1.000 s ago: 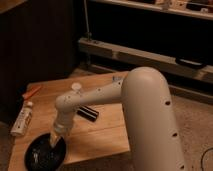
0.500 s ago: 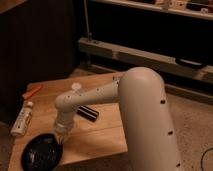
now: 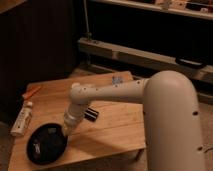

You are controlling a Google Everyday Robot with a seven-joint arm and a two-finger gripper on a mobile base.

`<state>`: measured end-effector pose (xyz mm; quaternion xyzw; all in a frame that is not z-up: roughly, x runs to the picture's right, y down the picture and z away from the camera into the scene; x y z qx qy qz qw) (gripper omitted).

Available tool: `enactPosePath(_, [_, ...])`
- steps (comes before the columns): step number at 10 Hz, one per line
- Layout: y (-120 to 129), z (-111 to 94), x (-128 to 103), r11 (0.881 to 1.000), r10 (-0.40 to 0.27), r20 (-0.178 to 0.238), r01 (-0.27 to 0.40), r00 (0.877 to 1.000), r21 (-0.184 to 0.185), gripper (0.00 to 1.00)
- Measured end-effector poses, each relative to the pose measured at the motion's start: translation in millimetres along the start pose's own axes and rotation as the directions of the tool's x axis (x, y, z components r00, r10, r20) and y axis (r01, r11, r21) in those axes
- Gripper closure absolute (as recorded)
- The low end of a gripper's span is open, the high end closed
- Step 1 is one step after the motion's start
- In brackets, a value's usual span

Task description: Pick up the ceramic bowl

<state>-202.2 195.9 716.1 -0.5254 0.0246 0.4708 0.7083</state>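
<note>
The ceramic bowl (image 3: 46,144) is a round, shallow, glossy black dish at the front left corner of the wooden table (image 3: 115,127). My gripper (image 3: 66,131) points down at the end of the white arm (image 3: 107,93). It is at the bowl's right rim, and its tip is pale against the bowl. I cannot tell whether it touches or holds the rim.
A white tube (image 3: 22,119) lies left of the bowl near the table's left edge. An orange item (image 3: 31,92) lies at the far left. A small black block (image 3: 91,114) lies behind the arm, and a small bluish object (image 3: 117,79) is at the back edge. Dark shelving stands behind.
My gripper has shifted slightly right and up along the bowl's right rim. The bowl now sits a little higher in view than before.
</note>
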Motion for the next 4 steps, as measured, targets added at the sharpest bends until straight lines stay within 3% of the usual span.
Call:
enactPosePath(3, [57.2,-46.7,4.0,0.992,-0.124,0.043,0.125,0.991,-0.032,1.00])
enactPosePath(4, [82.6,-63.7,6.6,0.980,-0.188,0.068,0.192,0.980,-0.049,1.00])
